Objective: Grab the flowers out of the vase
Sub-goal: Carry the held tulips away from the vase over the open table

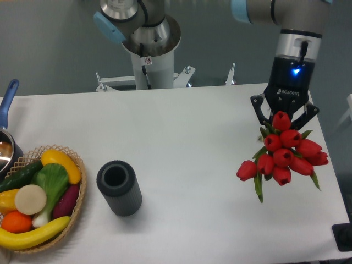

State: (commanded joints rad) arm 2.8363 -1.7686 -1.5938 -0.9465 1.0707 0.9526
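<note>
Fingers (284, 116) closed together at the top of the red flowers (284, 155), whether they pinch the hidden stems cannot be told, bunch directly below the fingers over the white counter (187, 143), dark ribbed vase (119, 188) standing empty well apart from them, beside a wicker basket (76, 204) of toy produce

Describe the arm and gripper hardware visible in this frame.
The arm has grey metal tube links with light blue joint caps. Its wrist is silver, with a thin black cable running down it. The gripper is black, with white lettering on its body, a glowing blue light above that, and two dark fingers. The pale grey base column carries a small label.
</note>
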